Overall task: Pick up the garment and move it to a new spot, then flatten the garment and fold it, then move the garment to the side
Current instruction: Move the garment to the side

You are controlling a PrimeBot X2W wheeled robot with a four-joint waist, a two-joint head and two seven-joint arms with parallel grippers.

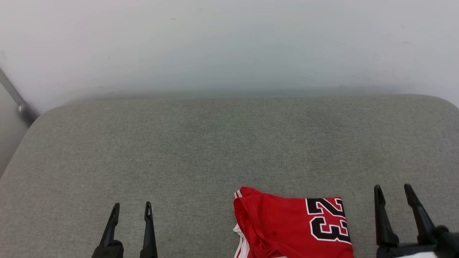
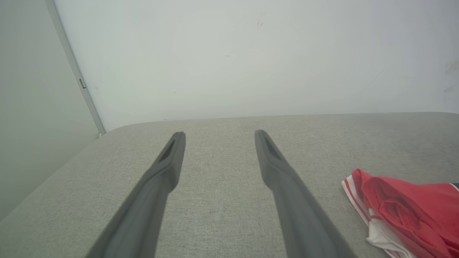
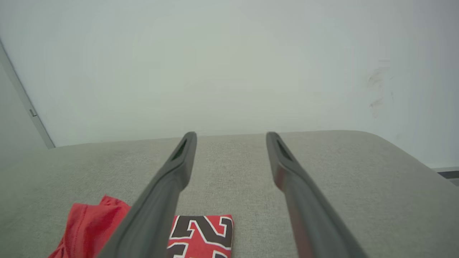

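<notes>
The garment (image 1: 287, 229), a red jersey with a black white-outlined "23" and white striped trim, lies folded in a compact rectangle on the grey cushion at the lower middle-right of the head view. It also lies at the right edge of the left wrist view as the garment (image 2: 412, 204) and at the lower left of the right wrist view as the garment (image 3: 200, 233). My left gripper (image 1: 131, 209) stands open to its left, apart from it. Just right of the shirt my right gripper (image 1: 393, 192) stands open, holding nothing.
The grey fabric surface (image 1: 215, 143) has rounded far corners and ends at a pale wall (image 1: 229, 43). A metal rail (image 1: 14, 96) runs down at the far left corner. Bare fabric stretches beyond and to the left of the garment.
</notes>
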